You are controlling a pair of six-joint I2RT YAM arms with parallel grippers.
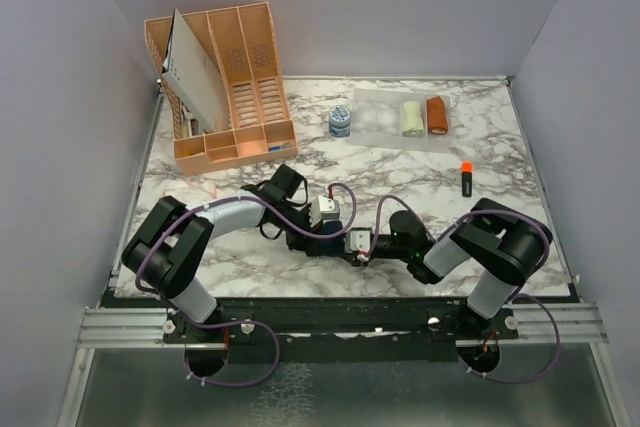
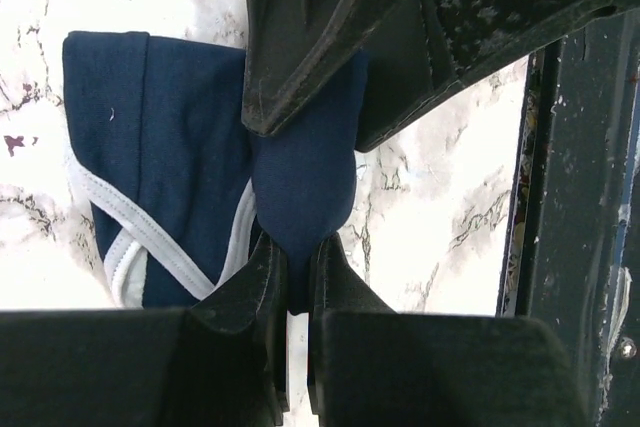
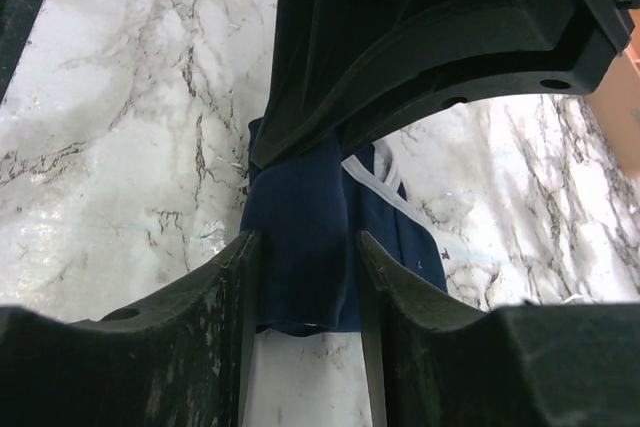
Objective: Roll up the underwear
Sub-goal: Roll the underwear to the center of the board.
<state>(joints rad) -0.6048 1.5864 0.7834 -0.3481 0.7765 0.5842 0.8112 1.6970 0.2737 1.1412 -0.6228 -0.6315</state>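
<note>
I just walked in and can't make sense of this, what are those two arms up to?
Both arms meet near the front middle of the table, working on the navy briefs. The left gripper is pinched on a narrow fold of the cloth, and the right gripper is closing around the same strip right beside it. The rest of the briefs lies flat on the marble, so the roll looks barely started. A cream bundle and a rust bundle sit at the back.

Top looks down; close wrist views probably share navy underwear.
</note>
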